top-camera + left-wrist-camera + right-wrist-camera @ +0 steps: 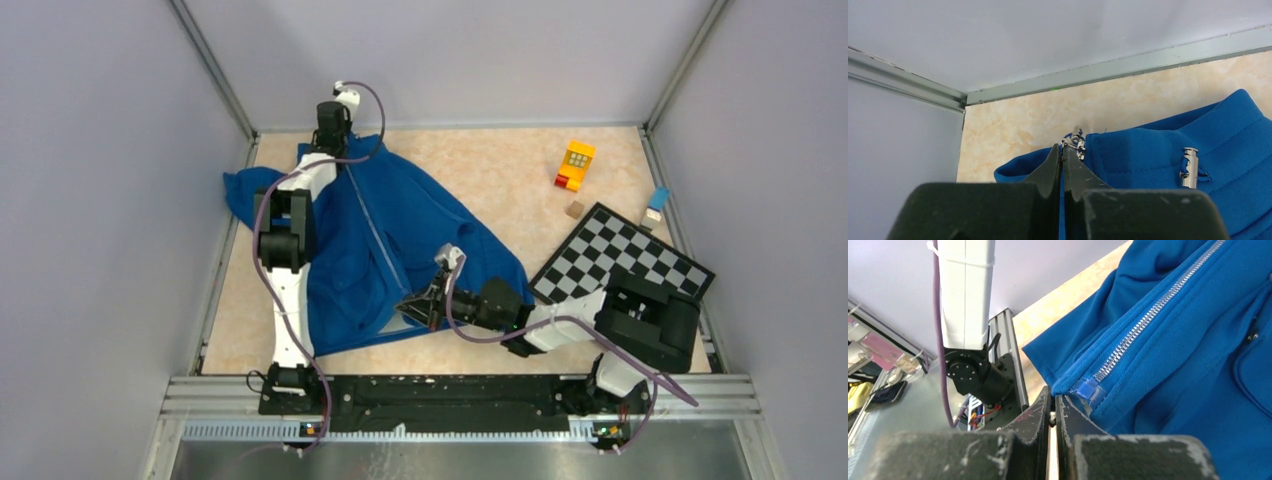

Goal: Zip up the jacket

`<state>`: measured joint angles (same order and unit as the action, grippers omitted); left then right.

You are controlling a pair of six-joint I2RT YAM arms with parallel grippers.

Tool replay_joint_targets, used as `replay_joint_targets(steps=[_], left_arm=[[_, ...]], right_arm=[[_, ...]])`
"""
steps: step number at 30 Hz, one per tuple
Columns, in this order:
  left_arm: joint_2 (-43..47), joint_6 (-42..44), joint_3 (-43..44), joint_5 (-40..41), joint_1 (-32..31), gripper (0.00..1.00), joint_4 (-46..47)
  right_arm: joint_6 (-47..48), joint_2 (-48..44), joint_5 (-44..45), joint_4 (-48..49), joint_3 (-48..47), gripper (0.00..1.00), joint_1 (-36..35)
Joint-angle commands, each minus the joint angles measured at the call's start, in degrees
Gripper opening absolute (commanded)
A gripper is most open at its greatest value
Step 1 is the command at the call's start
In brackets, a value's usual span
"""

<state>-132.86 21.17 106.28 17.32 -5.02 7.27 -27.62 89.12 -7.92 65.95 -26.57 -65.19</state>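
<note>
Left gripper, arm outstretched, pinches jacket zipper pull.

jacket: royal blue
zipper: silver teeth
board: black and white checks
table: beige, marbled pattern
toy block: yellow, red base
walls: pale grey

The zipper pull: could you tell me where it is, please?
Left wrist view: the zipper pull sits at the jacket's collar top, at the left gripper's fingertips, near the table's far-left corner.
</note>
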Motion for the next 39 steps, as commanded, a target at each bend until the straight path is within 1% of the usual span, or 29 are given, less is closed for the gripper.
replay_joint_targets(steps=[1, 2, 3, 4, 5, 7, 8, 10, 12, 14, 15, 17, 18, 19, 20, 21, 23, 25, 27, 28, 31, 32, 33, 35, 39], left_arm=[[4.3, 1.7, 0.3, -0.9, 2.1, 0.05, 8.6], [5.7, 1.6, -2.1, -0.8, 1.9, 0.19, 9.4], [7.2, 1.2, -4.2, -0.7, 1.8, 0.29, 9.5], [8.7, 0.5, -5.7, -0.4, 1.8, 0.39, 8.9], [10.0, -0.4, -7.1, 0.1, 1.8, 0.46, 7.7], [12.9, -2.3, -8.0, -0.4, 1.8, 0.52, 3.8], [14.5, -3.5, -8.1, -0.9, 1.9, 0.56, 1.7], [17.4, -6.5, -7.5, -3.7, 1.8, 0.64, -3.8], [20.6, -10.7, -6.6, -6.0, 1.8, 0.68, -10.4], [24.8, -15.8, -7.6, -10.2, 1.8, 0.77, -14.9], [26.9, -18.2, -8.8, -13.4, 1.8, 0.79, -16.5], [31.2, -23.5, -11.4, -23.2, 1.9, 0.84, -18.7], [34.1, -25.0, -12.9, -29.0, 1.9, 0.91, -18.8], [36.4, -25.4, -14.8, -34.5, 1.8, 0.95, -18.7], [38.8, -27.1, -16.9, -38.4, 1.8, 0.98, -18.4], [41.3, -28.5, -19.8, -42.1, 1.8, 0.99, -17.3], [46.7, -30.7, -25.5, -48.2, 1.7, 0.99, -16.2], [53.0, -33.5, -30.8, -52.3, 1.6, 0.99, -14.0], [59.2, -37.1, -36.2, -56.2, 1.5, 0.99, -8.9], [61.8, -39.0, -38.2, -58.3, 1.5, 0.99, -8.0], [69.1, -43.7, -41.4, -64.1, 1.4, 0.98, -1.7], [71.7, -45.1, -42.9, -65.9, 1.2, 0.98, 1.4], [74.4, -46.6, -44.8, -67.5, 1.2, 0.98, 6.1], [79.5, -48.5, -46.5, -68.4, 1.1, 0.99, 11.8], [88.0, -48.3, -46.4, -66.9, 1.1, 0.99, 16.9]], right_arm=[[2.8, 2.3, -7.9, -5.1, -7.9, 0.02, -1.3], [3.8, 3.4, -8.8, -7.6, -10.4, 0.05, -1.3], [4.4, 4.8, -10.2, -10.1, -13.2, 0.05, -1.3], [4.5, 6.5, -11.4, -12.6, -15.9, 0.05, -1.3], [4.3, 8.1, -12.4, -15.7, -19.0, 0.05, -1.3], [3.9, 11.3, -15.2, -20.1, -24.1, 0.04, -1.3], [3.4, 12.4, -16.6, -20.5, -25.9, 0.04, -1.4], [3.0, 13.1, -17.2, -18.5, -25.6, 0.04, -1.5], [3.7, 12.9, -16.2, -18.3, -25.3, 0.08, -1.5], [4.4, 13.0, -13.9, -22.3, -26.0, 0.16, -1.5], [4.4, 13.0, -12.1, -24.6, -26.7, 0.20, -1.5], [5.2, 11.8, -8.5, -32.1, -28.6, 0.29, -1.4], [6.6, 10.5, -6.7, -35.3, -28.8, 0.44, -1.5], [8.0, 8.4, -3.9, -37.5, -28.0, 0.56, -1.5], [9.0, 5.9, -0.4, -39.3, -26.5, 0.62, -1.4], [9.9, 3.3, 2.7, -41.6, -25.3, 0.67, -1.2], [12.2, -1.9, 6.1, -48.7, -24.9, 0.69, -0.6], [15.0, -6.9, 9.3, -56.3, -25.9, 0.71, -0.3], [17.4, -12.2, 12.3, -64.6, -27.9, 0.72, 0.1], [18.1, -14.7, 13.3, -68.0, -28.7, 0.72, 0.2], [20.1, -21.8, 18.4, -75.4, -31.5, 0.75, 0.5], [21.2, -23.7, 20.4, -77.6, -32.9, 0.76, 0.5], [22.0, -25.4, 22.6, -80.3, -35.1, 0.79, 0.5], [24.0, -28.0, 26.9, -85.1, -40.7, 0.81, 0.5], [28.2, -31.3, 35.3, -89.4, -51.0, 0.83, 0.5]])
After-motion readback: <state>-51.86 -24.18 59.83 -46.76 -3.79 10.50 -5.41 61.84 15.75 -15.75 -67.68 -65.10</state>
